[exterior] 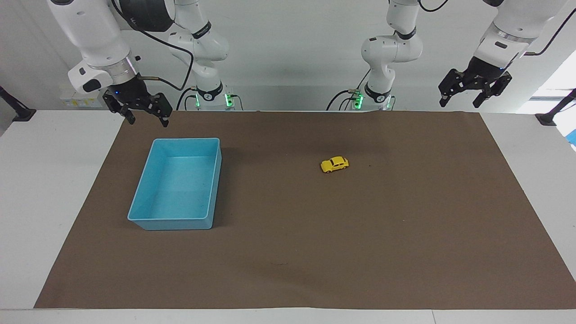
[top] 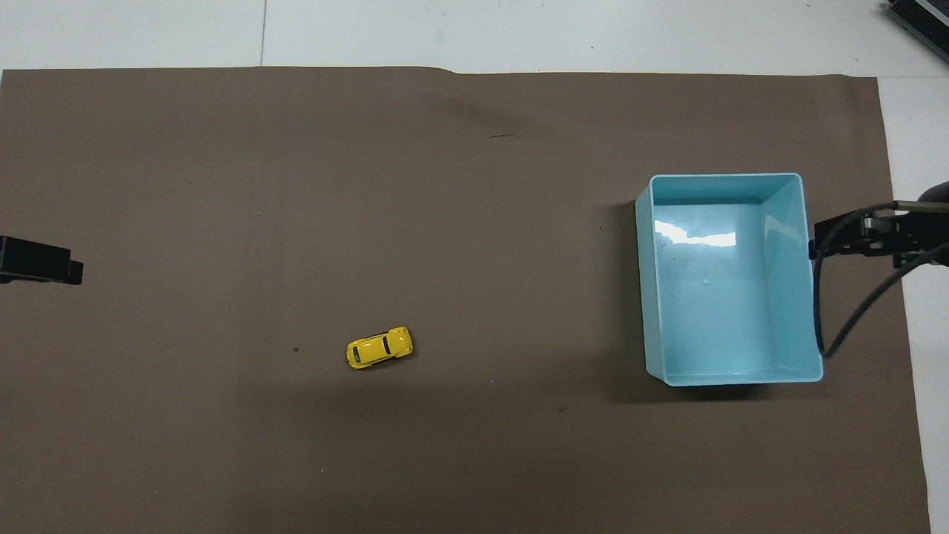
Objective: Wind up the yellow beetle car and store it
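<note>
The yellow beetle car (exterior: 334,164) (top: 379,348) stands on its wheels on the brown mat, toward the left arm's end of the table. A light blue bin (exterior: 144,211) (top: 812,326) sits empty toward the right arm's end. My left gripper (exterior: 463,100) hangs open, high over the mat's corner by its own base, well apart from the car. My right gripper (exterior: 148,120) hangs open in the air over the mat's edge beside the bin's corner. Neither gripper holds anything. In the overhead view only a black edge of each shows.
The brown mat (exterior: 315,252) covers most of the white table (exterior: 40,180). Both arm bases (exterior: 211,96) (exterior: 373,96) stand at the robots' edge. A black clamp (exterior: 551,117) sits on the table beside the left gripper.
</note>
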Robot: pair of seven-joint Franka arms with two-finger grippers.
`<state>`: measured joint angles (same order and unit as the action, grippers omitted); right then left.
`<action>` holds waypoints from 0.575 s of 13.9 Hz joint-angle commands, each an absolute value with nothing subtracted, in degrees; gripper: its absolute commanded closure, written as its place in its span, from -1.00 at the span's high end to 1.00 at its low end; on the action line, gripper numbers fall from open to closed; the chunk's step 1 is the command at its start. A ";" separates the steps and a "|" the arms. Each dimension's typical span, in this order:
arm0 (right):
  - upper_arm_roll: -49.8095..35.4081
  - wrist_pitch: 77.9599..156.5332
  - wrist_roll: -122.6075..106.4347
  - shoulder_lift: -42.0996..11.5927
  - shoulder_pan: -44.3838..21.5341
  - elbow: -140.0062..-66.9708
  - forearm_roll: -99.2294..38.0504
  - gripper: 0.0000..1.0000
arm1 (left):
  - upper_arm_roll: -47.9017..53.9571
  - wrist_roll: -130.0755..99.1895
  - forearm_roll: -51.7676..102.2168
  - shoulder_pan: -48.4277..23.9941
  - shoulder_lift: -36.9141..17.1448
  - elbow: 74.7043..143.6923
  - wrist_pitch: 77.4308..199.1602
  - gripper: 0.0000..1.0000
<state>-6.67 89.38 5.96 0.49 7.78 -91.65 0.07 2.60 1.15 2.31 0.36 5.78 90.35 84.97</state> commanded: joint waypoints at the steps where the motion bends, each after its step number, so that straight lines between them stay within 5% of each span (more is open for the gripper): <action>1: -6.77 89.30 4.48 0.26 8.17 -91.14 -1.41 1.00 | 3.25 0.27 2.90 0.44 6.06 89.65 83.50 1.00; 8: -6.77 89.30 4.48 0.26 8.17 -91.14 -1.41 1.00 | 3.43 -25.63 3.25 0.44 8.16 92.45 81.65 1.00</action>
<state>-6.67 89.38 5.96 0.49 7.78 -91.65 0.06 3.33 -19.33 2.37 0.36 5.92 90.40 82.69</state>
